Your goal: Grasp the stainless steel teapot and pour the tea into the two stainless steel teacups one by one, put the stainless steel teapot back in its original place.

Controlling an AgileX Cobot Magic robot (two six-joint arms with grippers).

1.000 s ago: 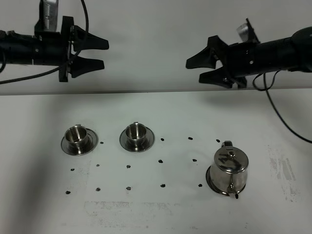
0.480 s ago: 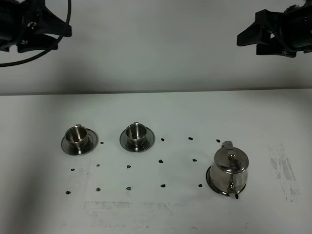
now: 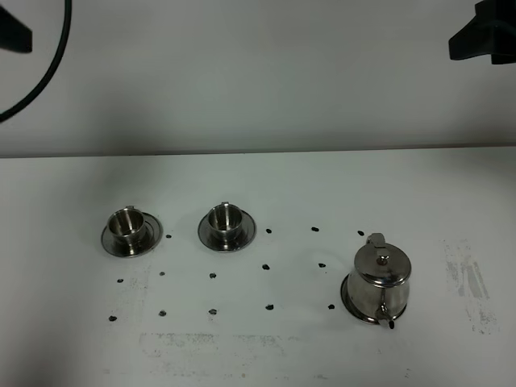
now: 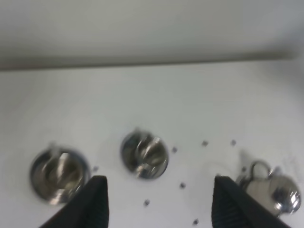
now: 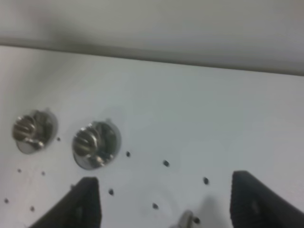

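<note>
Overall: white table [image 3: 258, 185] w/ black dots [image 3: 268, 307], grey wall [image 3: 258, 81] behind; L gripper [image 4: 158, 190] & R gripper [image 5: 164, 179] spread wide.

Flat soft light, faint shadows; ext view sharp, wrist views blurred; glints on teapot [image 3: 381, 274].

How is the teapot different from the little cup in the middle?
The teapot is bigger and taller than the teacup. The teapot has a knobbed lid; the teacup is open on top. The teapot has a spout; the teacup has none. Both are shiny steel, standing upright, but only the teacup is on a round saucer.
</note>
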